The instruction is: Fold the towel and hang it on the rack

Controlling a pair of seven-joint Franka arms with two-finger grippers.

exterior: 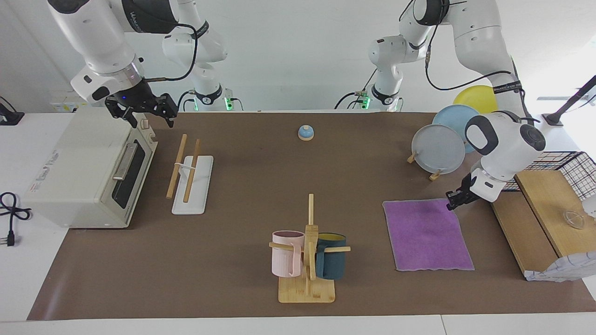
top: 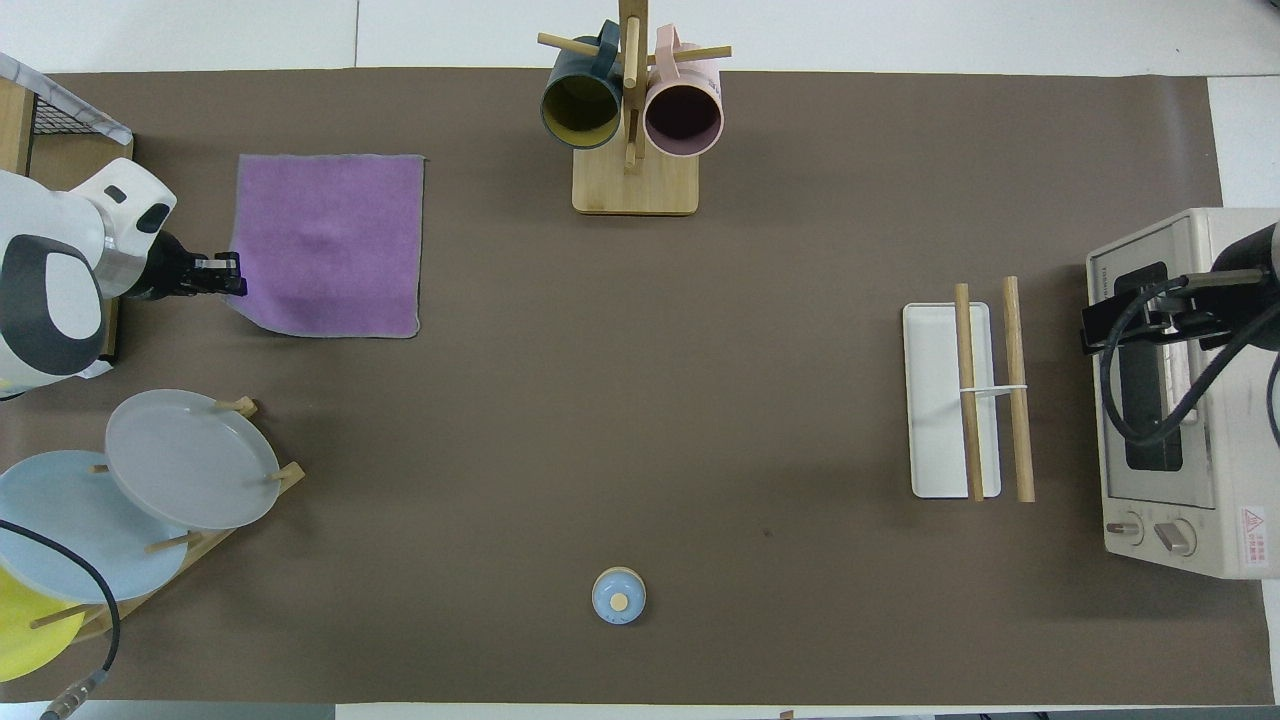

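Toaster oven (exterior: 88,170), mug tree (exterior: 308,260), plates (exterior: 438,149)
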